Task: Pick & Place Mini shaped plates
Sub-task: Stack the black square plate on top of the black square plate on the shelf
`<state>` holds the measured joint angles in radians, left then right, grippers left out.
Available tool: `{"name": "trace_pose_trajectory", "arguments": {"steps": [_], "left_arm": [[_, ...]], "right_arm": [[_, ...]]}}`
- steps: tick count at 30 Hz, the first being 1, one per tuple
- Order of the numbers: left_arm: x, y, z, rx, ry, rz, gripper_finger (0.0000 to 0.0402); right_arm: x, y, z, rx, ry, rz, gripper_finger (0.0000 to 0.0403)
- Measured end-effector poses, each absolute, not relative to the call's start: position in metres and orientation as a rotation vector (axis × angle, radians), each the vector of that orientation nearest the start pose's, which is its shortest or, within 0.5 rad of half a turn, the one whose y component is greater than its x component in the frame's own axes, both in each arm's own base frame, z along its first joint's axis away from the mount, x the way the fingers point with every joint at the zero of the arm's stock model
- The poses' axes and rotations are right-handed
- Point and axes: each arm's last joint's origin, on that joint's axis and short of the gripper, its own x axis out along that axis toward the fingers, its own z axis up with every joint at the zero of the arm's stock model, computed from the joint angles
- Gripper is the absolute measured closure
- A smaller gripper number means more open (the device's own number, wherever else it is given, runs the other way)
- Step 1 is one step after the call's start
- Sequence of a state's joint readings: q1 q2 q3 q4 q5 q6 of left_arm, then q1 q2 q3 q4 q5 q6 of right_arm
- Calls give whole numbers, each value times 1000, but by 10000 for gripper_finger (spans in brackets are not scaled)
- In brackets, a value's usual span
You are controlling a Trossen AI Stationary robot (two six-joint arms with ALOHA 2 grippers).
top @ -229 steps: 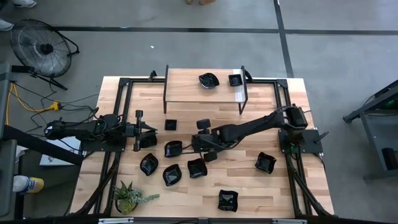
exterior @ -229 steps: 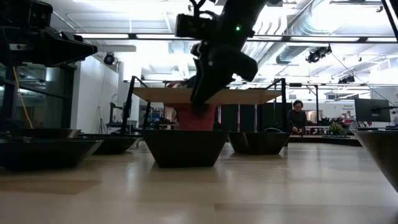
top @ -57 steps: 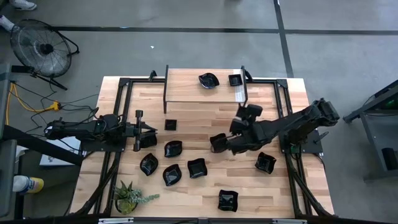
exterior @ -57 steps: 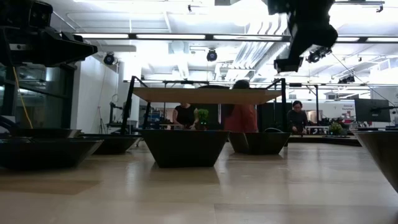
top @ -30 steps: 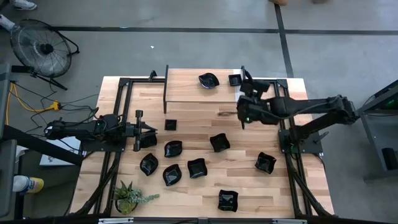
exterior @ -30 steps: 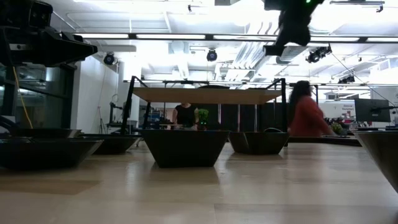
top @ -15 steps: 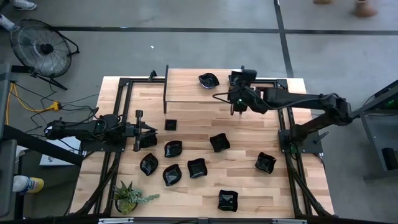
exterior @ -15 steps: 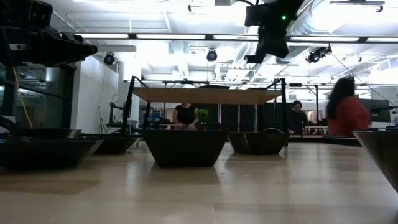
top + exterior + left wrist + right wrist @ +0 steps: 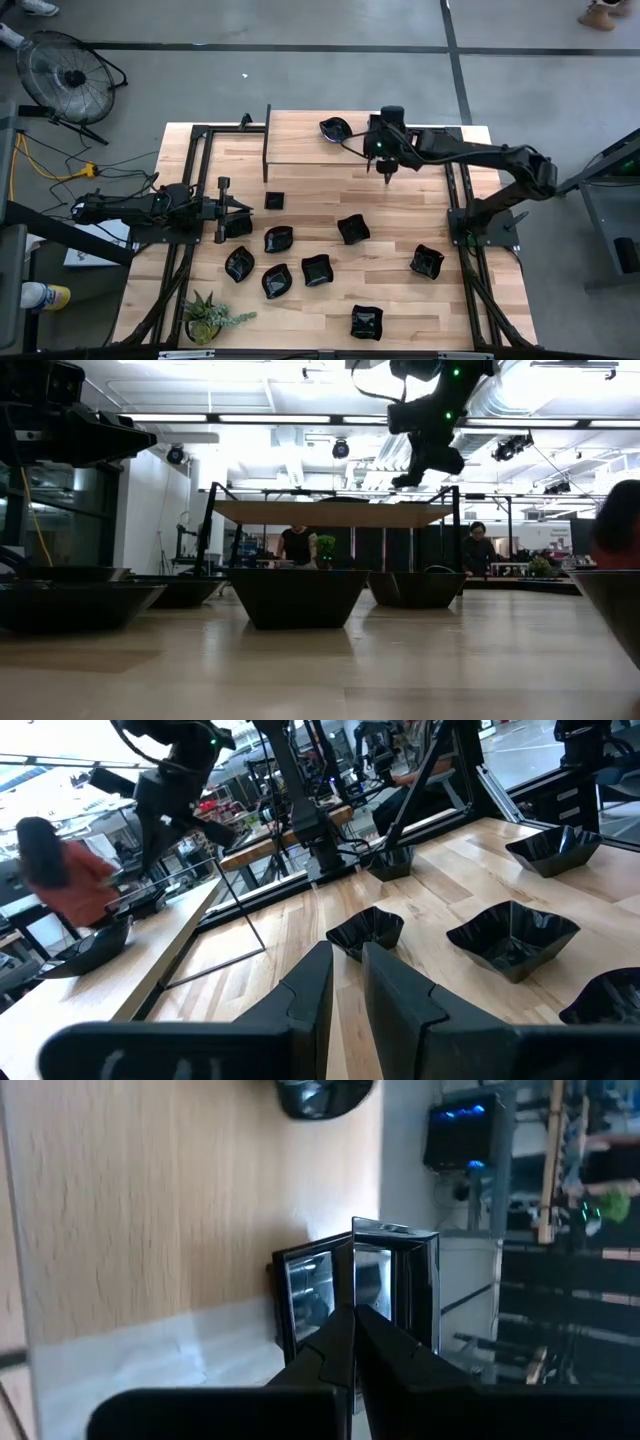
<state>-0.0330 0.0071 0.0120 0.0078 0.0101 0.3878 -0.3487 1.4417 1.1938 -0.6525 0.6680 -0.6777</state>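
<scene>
- Raised shelf directly beneath right claw; edge strike possible on descent.
- Right claw fingers pressed together on small square plate at shelf edge; thin hold, slip likely.
- Leaf-like plate just beside; nudge risk.
- Left claw slightly parted, empty, well apart.

A butcher-block table carries a raised wooden shelf on dark legs along its far edge, toward the middle. A small green potted plant stands at the table's near left corner. On the grey floor beyond the far left corner sits a round black fan, with a yellow cable trailing beside the left edge. In the room behind, a person in dark clothes stands at a bench.
</scene>
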Motion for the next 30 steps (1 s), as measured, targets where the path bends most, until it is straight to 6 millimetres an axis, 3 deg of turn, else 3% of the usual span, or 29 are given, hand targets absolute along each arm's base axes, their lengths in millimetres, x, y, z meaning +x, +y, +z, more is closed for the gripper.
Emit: {"name": "trace_pose_trajectory", "arguments": {"steps": [11, 30], "left_arm": [[97, -4, 168, 388, -21, -40, 346], [97, -4, 168, 388, -21, -40, 346]], "right_arm": [[264, -135, 288, -750, 1255, -438, 401], [256, -149, 287, -751, 1278, -366, 397]]}}
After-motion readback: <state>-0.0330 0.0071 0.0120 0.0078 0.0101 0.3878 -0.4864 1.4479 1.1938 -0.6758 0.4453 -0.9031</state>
